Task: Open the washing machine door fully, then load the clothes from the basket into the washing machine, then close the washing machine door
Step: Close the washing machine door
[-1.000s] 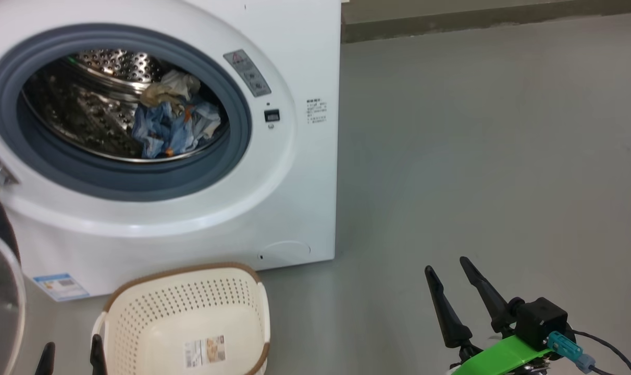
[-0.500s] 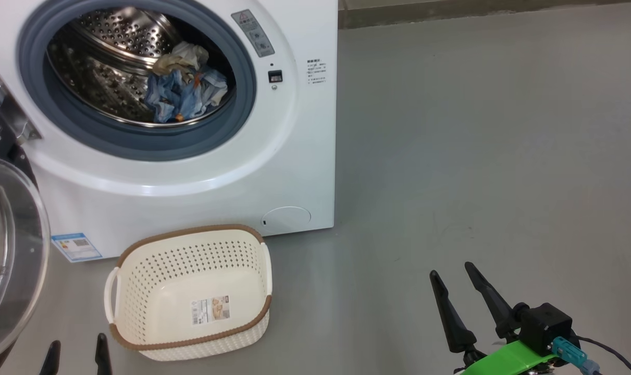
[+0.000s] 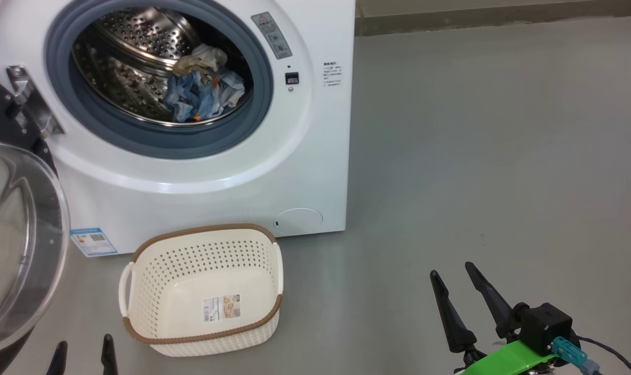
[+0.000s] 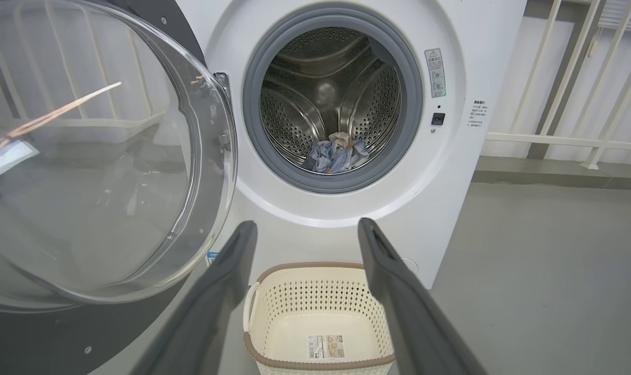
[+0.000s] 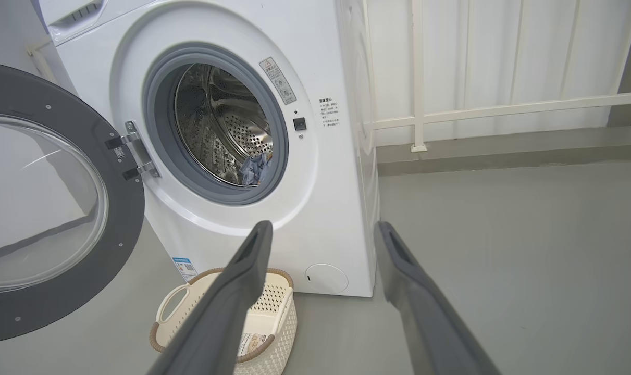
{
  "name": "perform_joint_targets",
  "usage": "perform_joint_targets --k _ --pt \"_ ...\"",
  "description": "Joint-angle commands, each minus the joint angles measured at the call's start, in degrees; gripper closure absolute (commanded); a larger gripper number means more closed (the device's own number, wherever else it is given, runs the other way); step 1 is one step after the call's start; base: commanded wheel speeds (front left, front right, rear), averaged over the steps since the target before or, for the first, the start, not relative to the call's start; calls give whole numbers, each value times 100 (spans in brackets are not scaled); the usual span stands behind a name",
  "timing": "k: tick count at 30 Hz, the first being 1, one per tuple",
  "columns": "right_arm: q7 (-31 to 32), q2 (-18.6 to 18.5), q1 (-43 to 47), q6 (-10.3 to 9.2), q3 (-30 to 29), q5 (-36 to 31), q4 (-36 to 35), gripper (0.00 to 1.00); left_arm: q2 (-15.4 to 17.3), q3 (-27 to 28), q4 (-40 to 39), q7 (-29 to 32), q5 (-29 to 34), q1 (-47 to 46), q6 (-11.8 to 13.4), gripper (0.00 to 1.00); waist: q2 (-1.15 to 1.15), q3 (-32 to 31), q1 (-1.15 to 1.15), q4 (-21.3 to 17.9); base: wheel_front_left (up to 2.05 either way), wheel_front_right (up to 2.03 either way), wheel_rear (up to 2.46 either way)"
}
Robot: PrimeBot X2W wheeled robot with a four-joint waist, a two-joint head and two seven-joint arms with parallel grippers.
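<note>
Left fingers (image 3: pixel 107 357) and right fingers (image 3: pixel 450 317) spread wide, empty, low in head view; framing shifted slightly since previous frame. Left wrist view: washing machine door (image 4: pixel 112 156) swung open, clothes (image 4: pixel 336 155) bundled inside washing machine (image 4: pixel 482 62), basket (image 4: pixel 320 294) empty before it. Right wrist view: same arrangement, obliquely.

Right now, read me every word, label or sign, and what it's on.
No words legible.
Grey strip on the big white front-loading washing machine: red warning triangle, print too small.
Black print block beside it: too small.
Blue sticker low down: blurred.
Sticker in the cream perforated plastic basket: unreadable.
</note>
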Motion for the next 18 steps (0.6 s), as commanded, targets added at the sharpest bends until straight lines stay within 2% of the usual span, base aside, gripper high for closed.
perform_joint_targets --k 1,9,18 --pt "-27 10 -56 9 139 -36 -148 0 28 172 -95 -29 -54 -156 28 0 0 -17 0 78 0 0 0" --pt "-27 10 -23 9 142 -58 -153 0 28 226 -44 -29 -110 -101 69 0 0 -64 0 469 0 0 0" --pt "-27 10 -9 9 168 -34 -110 0 28 265 32 -29 -211 -26 146 0 0 -108 0 1136 0 0 0"
